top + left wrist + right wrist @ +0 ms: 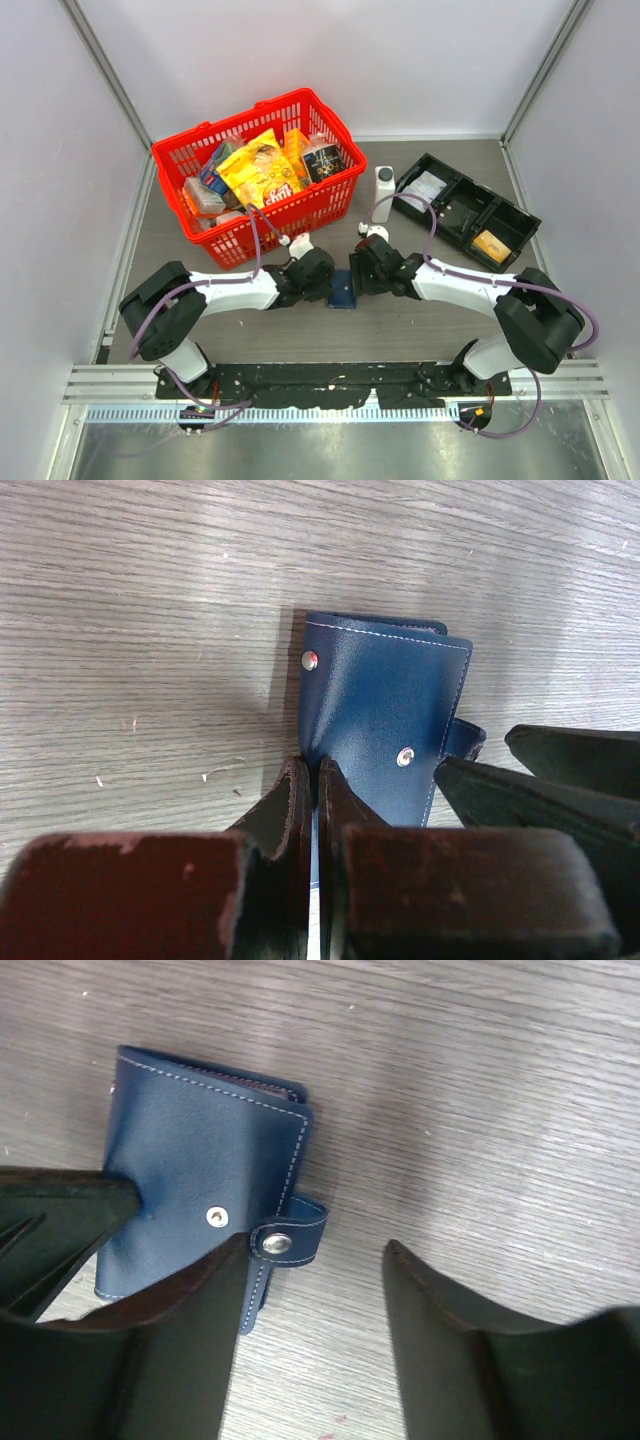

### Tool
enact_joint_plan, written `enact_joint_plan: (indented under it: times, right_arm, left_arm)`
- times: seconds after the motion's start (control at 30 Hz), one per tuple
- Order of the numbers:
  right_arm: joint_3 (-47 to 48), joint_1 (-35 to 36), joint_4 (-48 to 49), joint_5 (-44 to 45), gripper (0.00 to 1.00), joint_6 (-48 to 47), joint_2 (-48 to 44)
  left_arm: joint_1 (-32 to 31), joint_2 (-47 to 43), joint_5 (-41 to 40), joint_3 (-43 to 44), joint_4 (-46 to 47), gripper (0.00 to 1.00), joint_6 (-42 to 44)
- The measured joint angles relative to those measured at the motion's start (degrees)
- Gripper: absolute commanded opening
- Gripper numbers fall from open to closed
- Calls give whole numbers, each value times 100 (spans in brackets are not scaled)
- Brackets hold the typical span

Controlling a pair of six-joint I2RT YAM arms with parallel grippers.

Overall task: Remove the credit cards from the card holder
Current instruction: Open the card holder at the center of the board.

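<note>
The card holder (342, 293) lay closed on the surface (480, 1080) between both arms. The left gripper (315, 780) was clamped on its edge. The right gripper (315, 1255) stood with jaws apart, the snap tab (287, 1240) just inside one finger.

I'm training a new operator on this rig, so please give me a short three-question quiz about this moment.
1. True or false: the snap tab on the navy-blue folding leather card holder is undone.
2. Which gripper's jaws stand open? A) left B) right C) both
3. Fill in: the red plastic basket stands on the ___ arm's side.
Key: 1 true; 2 B, the right gripper; 3 left.
</note>
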Motion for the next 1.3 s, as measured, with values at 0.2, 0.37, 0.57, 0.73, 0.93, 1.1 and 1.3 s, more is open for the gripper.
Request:
enact_joint_plan:
  times: [0.2,0.37,0.57,0.73,0.93,1.1,1.3]
  right_arm:
    - [-101,-107,-11,133,38,61,-96]
    - [-426,-289,216,-90,31,94,-170]
    - [-970,-901,1043,-953,28,221,-369]
    - [-1434,-1292,1753,-1648,23,354,-538]
    - [-1705,-1458,2227,-2092,1,437,-540]
    - [-1777,-1491,2430,-2286,1,466,-544]
    - [-1928,-1502,2483,-2347,1,501,-813]
  left_arm:
    - [-2,0,-20,55,-96,0,20]
    - [0,0,-42,131,-219,0,116]
    - [0,0,-55,199,-313,0,210]
    - [0,2,-61,313,-444,4,376]
    - [-44,11,-190,503,-752,33,610]
    - [-190,46,-501,813,-1272,88,855]
    - [-605,317,-1027,1700,-1956,100,1132]
